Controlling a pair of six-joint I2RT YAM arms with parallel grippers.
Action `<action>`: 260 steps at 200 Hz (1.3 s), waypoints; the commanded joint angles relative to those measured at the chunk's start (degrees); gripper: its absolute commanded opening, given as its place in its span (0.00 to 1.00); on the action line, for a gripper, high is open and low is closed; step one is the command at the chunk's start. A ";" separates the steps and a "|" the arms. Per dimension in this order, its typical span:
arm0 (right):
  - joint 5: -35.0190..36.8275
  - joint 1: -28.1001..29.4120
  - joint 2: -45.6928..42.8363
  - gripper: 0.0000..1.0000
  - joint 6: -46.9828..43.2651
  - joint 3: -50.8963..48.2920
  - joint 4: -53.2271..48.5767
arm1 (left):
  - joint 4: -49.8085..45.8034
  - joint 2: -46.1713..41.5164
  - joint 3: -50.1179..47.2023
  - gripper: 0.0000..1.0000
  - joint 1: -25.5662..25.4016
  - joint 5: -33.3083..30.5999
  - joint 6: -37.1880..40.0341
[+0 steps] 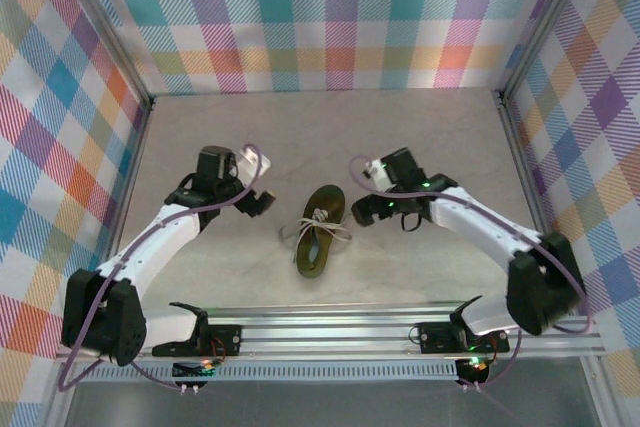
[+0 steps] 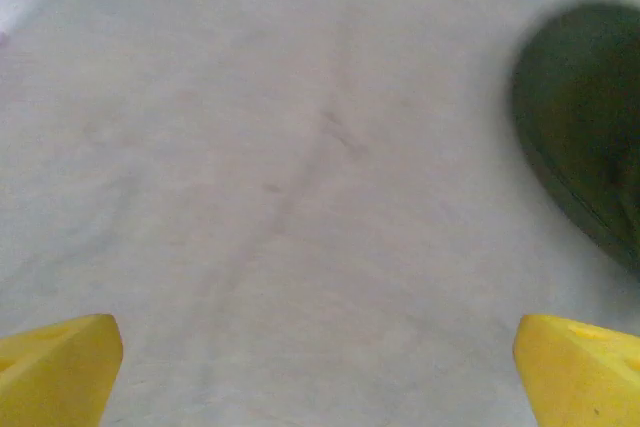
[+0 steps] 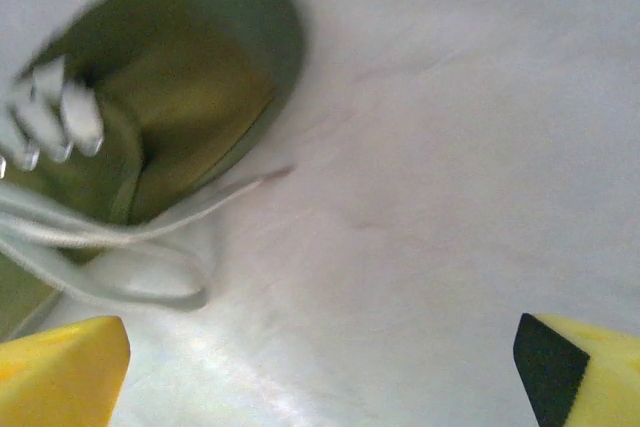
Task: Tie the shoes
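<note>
- The shoe [image 1: 318, 247] sits mid-table [image 1: 300, 127], with its laces [image 1: 330, 230] tied in a bow over the top.
- The left claw [image 2: 320, 372] is just beside it, spread wide and gripping nothing.
- The right claw [image 3: 320, 367] is on the opposite side, also wide open and empty.

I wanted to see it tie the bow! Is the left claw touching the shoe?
Apart. Left wrist view: bare table lies between the open left gripper and the green shoe.

Matt cloth shoe [image 3: 200, 77], woven laces [image 3: 120, 237], smooth pale table [image 1: 420, 137]

Plaid walls [image 1: 340, 17], pale grey tabletop [image 1: 300, 127], metal rail [image 1: 340, 332]
</note>
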 commanded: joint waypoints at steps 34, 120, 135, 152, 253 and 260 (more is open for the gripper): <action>12.01 -8.49 -10.56 0.99 1.02 -12.87 20.13 | 11.87 -2.22 -4.66 1.00 9.69 -8.94 -25.19; 8.40 -20.70 -10.52 0.99 0.89 -33.80 54.55 | 35.65 -1.09 -24.68 1.00 14.81 -11.03 -38.00; 7.65 -22.14 -8.21 0.99 1.29 -36.78 62.62 | 44.96 1.32 -28.30 1.00 14.80 -10.03 -38.02; 4.45 -23.67 -5.94 0.99 0.32 -36.74 66.64 | 50.32 3.38 -28.78 1.00 14.81 -9.12 -34.87; -3.99 -30.26 9.46 0.99 1.13 -31.25 73.39 | 61.33 19.85 -24.45 1.00 12.61 -9.32 -31.05; -4.14 -30.26 9.35 0.99 1.14 -31.37 73.39 | 61.05 19.72 -24.43 1.00 12.61 -9.13 -31.03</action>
